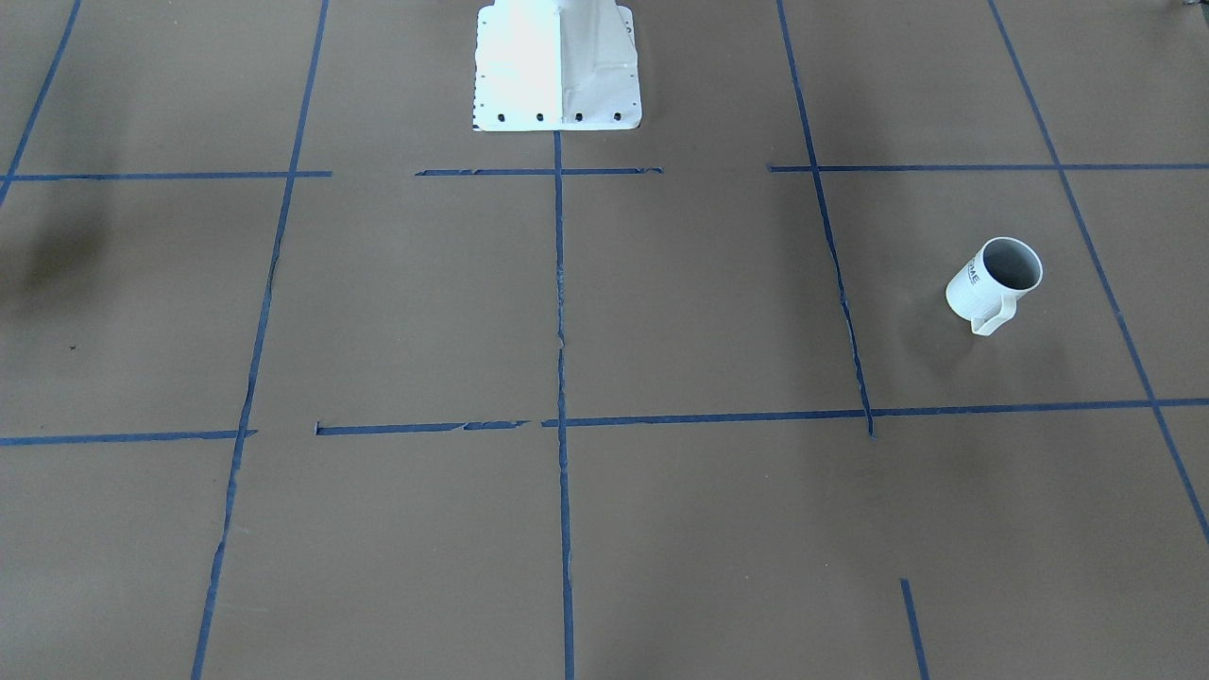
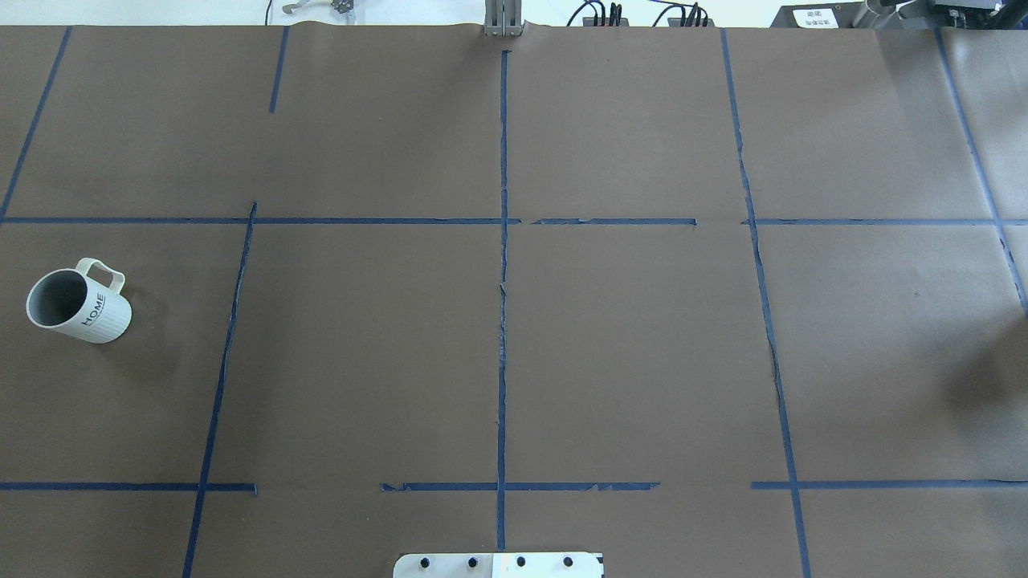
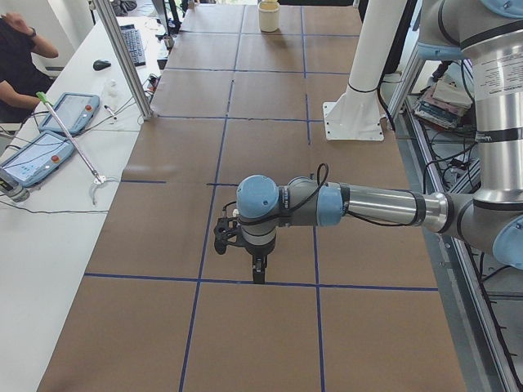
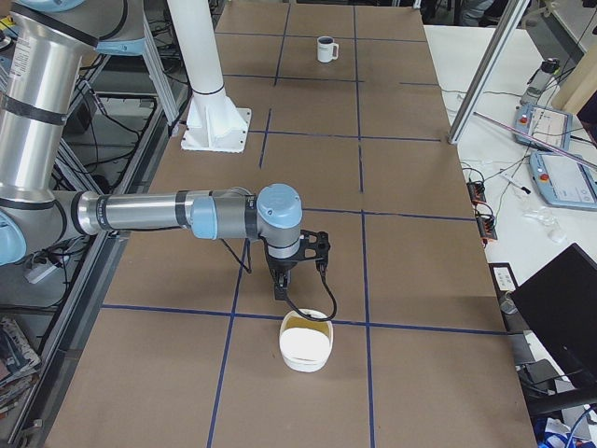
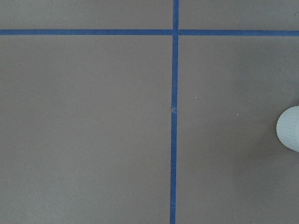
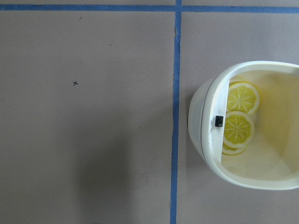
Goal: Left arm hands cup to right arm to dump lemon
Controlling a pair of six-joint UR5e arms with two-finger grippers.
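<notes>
The cup (image 2: 78,303), a white mug with "HOME" on its side, stands upright near the table's left end; it also shows in the front view (image 1: 995,283) and far off in the right side view (image 4: 326,49). Its grey inside shows no lemon. A ribbed white edge (image 5: 289,129) at the left wrist view's right border looks like the cup. My left gripper (image 3: 258,273) points down over bare table; I cannot tell if it is open. My right gripper (image 4: 280,291) points down just beside a cream container (image 4: 306,346); I cannot tell its state.
The cream container (image 6: 247,126) holds yellow citrus slices and sits at the table's right end, also far off in the left side view (image 3: 269,16). The white robot pedestal (image 1: 557,66) stands at the table's near edge. Blue tape lines grid the brown table (image 2: 626,345). An operator (image 3: 20,57) sits beside it.
</notes>
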